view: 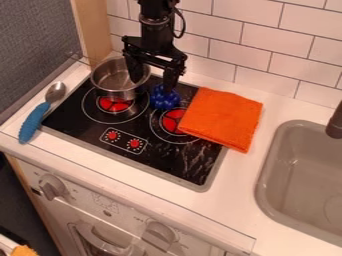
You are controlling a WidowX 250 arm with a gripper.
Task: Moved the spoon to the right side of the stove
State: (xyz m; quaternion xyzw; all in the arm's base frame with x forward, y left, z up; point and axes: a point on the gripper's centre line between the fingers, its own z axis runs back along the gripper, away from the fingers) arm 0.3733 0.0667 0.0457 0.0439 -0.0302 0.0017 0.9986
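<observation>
End effector (pixel 153 85) wide open, empty | spoon (pixel 41 112) ungrasped, left of stove (pixel 160 159) | next: cross over, grip handle (pixel 32 124)

Counts from my camera feed:
I see 1 gripper (pixel 153 81), 1 spoon (pixel 41 112), 1 metal pot (pixel 115 91), 1 bumpy blue item (pixel 163 98), 1 orange cloth (pixel 224 119), 1 stovetop (pixel 172 161), 2 visible red burner discs (pixel 114 104), 2 small red dials (pixel 134 143), 2 big oven knobs (pixel 53 186), 1 sink (pixel 304 175), 1 faucet (pixel 335 124), 1 yellow-orange item (pixel 24 251), kind unclear.
</observation>
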